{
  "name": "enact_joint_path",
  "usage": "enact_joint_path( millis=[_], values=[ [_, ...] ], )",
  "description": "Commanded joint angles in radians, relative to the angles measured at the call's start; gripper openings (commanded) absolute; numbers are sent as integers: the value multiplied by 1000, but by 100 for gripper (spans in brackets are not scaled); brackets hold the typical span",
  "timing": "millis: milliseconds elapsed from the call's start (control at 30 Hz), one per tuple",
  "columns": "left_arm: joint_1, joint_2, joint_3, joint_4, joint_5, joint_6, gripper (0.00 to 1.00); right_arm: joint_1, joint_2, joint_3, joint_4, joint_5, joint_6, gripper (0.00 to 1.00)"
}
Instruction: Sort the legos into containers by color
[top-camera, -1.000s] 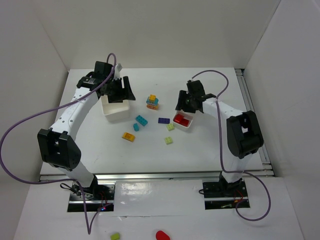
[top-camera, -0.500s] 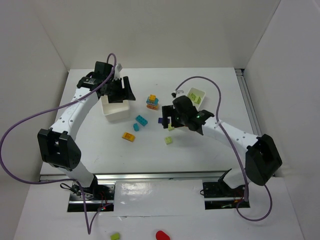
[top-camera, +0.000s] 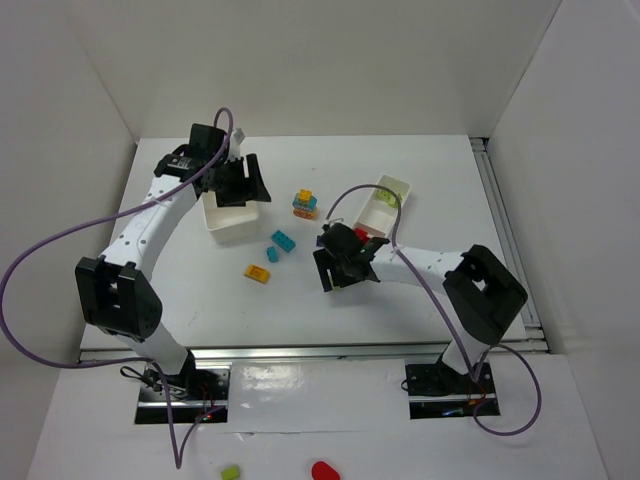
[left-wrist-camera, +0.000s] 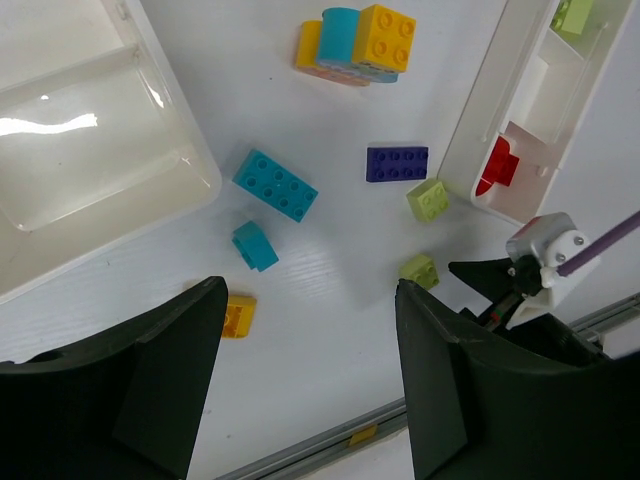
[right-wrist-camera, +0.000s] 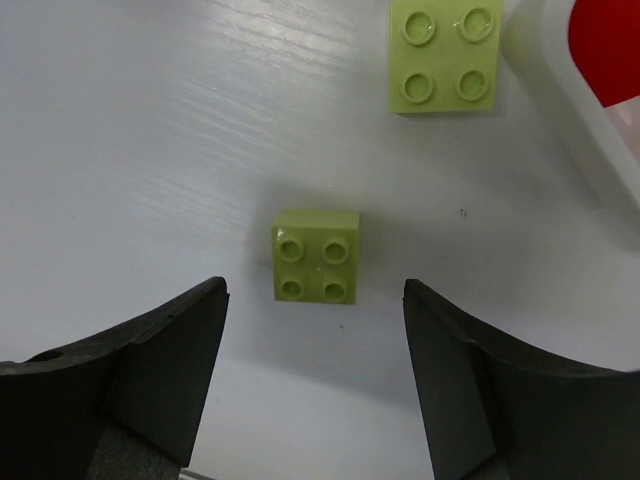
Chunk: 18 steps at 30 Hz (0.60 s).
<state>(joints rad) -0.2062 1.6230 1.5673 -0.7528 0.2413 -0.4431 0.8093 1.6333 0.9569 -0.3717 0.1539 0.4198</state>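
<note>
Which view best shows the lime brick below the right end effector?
Right wrist: the lime brick sits large, studs up, under the open right end effector. Left wrist shows it small; in top external the right arm hides it.

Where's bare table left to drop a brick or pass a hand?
Free: the far strip of table behind the stacked bricks; the near strip in front of the yellow-orange brick. Crowded: the centre between square box and divided tray, holding the cyan bricks, purple brick, lime bricks and the right gripper, jaws open.
</note>
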Motion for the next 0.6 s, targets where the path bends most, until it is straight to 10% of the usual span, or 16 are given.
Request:
enact_joint_path(
  millis=[0, 300, 567],
  values=[
    [5, -28, -10, 15, 9, 23, 77, 5, 34, 11, 48, 30, -7, 76],
    [5, -28, -1, 15, 9, 23, 77, 25, 62, 92, -13, 133, -16, 41],
    [5, -18, 8, 15, 9, 23, 77, -128, -56, 223, -70, 305, -26, 39]
  ],
)
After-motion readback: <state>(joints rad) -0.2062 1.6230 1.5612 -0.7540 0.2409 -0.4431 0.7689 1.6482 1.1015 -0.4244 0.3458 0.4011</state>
